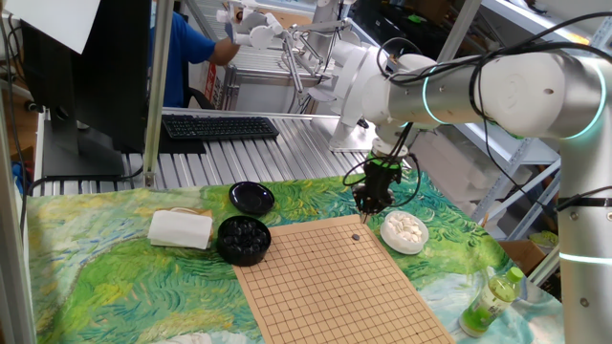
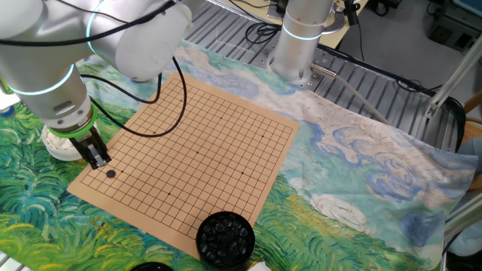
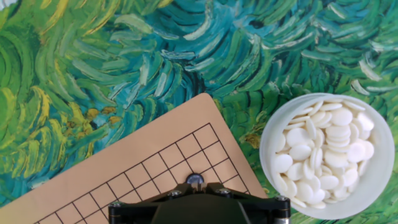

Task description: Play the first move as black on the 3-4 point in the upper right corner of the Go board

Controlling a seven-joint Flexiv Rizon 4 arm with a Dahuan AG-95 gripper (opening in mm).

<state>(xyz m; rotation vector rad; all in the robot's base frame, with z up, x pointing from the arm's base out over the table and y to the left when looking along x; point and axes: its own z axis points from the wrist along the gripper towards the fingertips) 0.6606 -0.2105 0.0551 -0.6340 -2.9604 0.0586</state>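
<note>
The gripper (image 1: 367, 206) points straight down over the board's far corner, jaws fully closed with nothing visible between them. It hangs just above the Go board (image 1: 325, 277), close beside the white bowl (image 1: 404, 232).

A single black stone (image 2: 111, 174) lies on the board just beside the fingertips, apart from them as far as the fixed views show. In the hand view the same stone (image 3: 195, 181) sits on a grid crossing a few lines in from each of the two near edges; the gripper body hides the lines below it, so the exact count cannot be confirmed.

Outward from there, the white bowl holds white stones (image 3: 323, 155). The black bowl (image 1: 243, 239) of black stones stands at the board's opposite side, its lid (image 1: 251, 198) and a folded white cloth (image 1: 180, 228) nearby on the painted tablecloth (image 1: 115, 277).

Judged status: placement appears done, stone released near the required corner point. Remaining: withdraw the arm clear of the board.
</note>
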